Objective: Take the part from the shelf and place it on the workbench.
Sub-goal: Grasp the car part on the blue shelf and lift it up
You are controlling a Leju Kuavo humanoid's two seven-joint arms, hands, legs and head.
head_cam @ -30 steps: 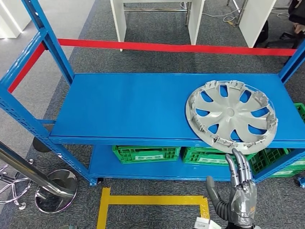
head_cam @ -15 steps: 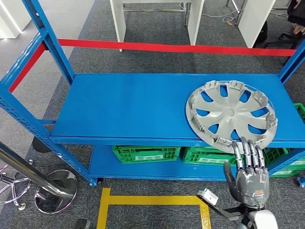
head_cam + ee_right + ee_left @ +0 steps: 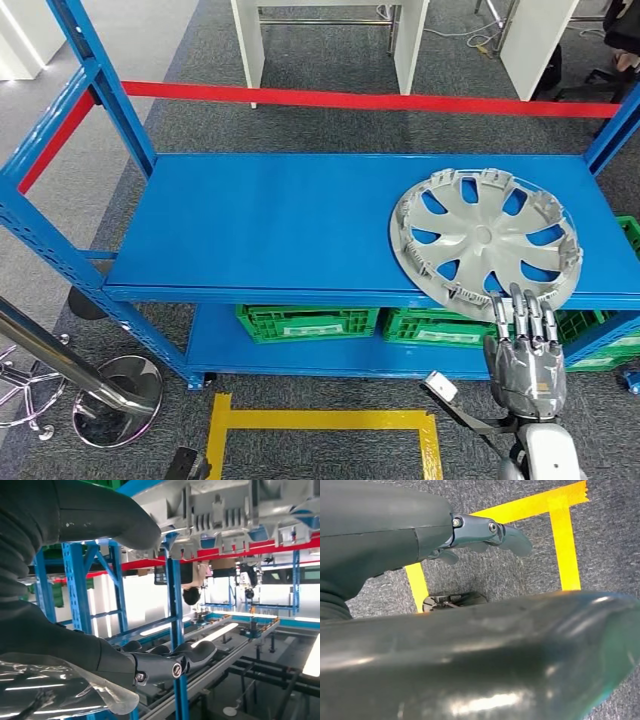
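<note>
Rising from below the shelf's front edge, the right hand (image 3: 526, 358) now has its fingertips (image 3: 521, 303) at the near rim of the hubcap (image 3: 487, 242); left to right, the blue shelf (image 3: 264, 225) is bare, then one silver hubcap lies flat at its right end, overhanging the edge, probably so a hand can reach under it; three green crates (image 3: 306, 322) sit below; fingers apart, holding nothing; the left hand (image 3: 486, 532) hangs low, its state unclear.

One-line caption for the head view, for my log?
Right hand open at the near rim of the silver wheel cover on the blue shelf.
</note>
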